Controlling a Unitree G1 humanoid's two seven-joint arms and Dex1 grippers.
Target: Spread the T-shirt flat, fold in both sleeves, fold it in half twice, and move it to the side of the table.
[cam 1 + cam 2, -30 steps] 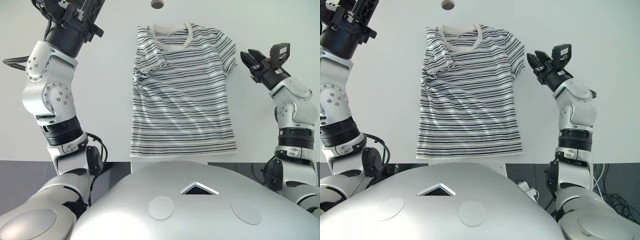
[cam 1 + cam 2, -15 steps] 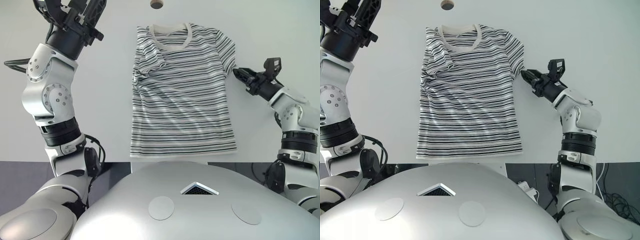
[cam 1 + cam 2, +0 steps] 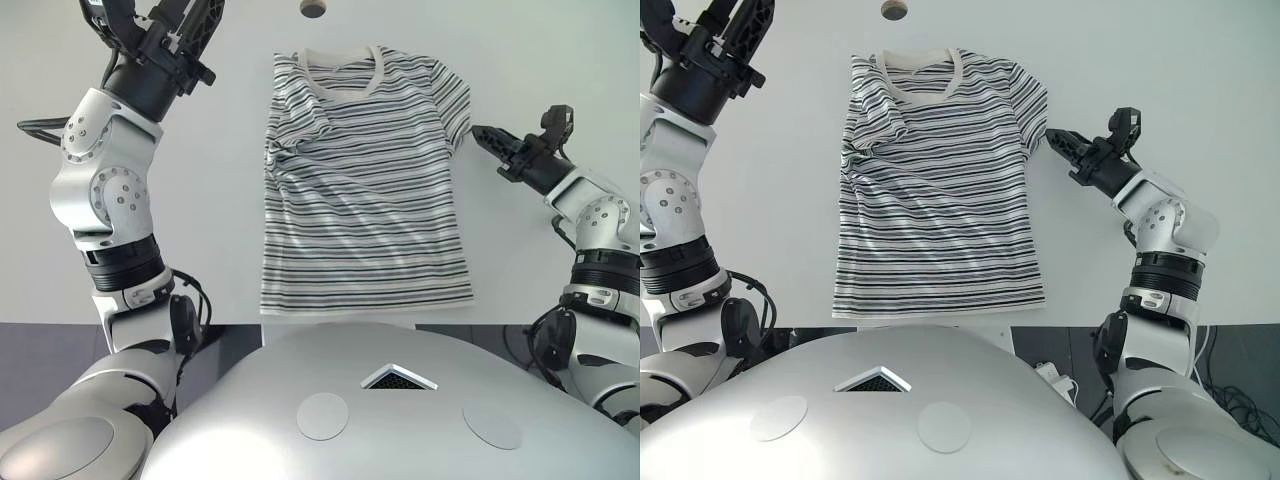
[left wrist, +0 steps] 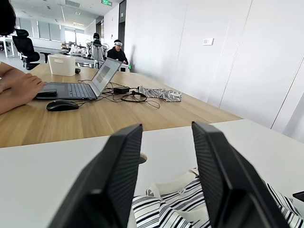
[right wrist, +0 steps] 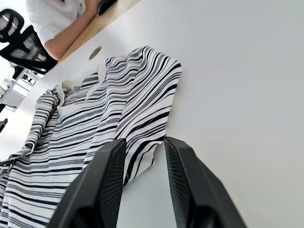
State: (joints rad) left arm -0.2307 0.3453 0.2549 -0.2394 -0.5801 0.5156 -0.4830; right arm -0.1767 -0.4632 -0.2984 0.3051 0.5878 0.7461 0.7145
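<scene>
Beyond the T-shirt (image 3: 365, 180), a round brown disc (image 3: 313, 8) sits on the table (image 3: 560, 40).

An open-plan office: a long wooden desk (image 4: 156, 114) carries a laptop (image 4: 88, 84) and mouse (image 4: 61, 105), with a black swivel chair (image 4: 26, 43) beyond.

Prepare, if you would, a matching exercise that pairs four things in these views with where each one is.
Things:
1. T-shirt
2. left gripper
3. right gripper
4. round brown disc

Places:
A. raised on the far left, open
B. just past the collar
C. spread on the white table
D. low, beside the sleeve on the robot's right

Pairs: 1-C, 2-A, 3-D, 4-B.
</scene>
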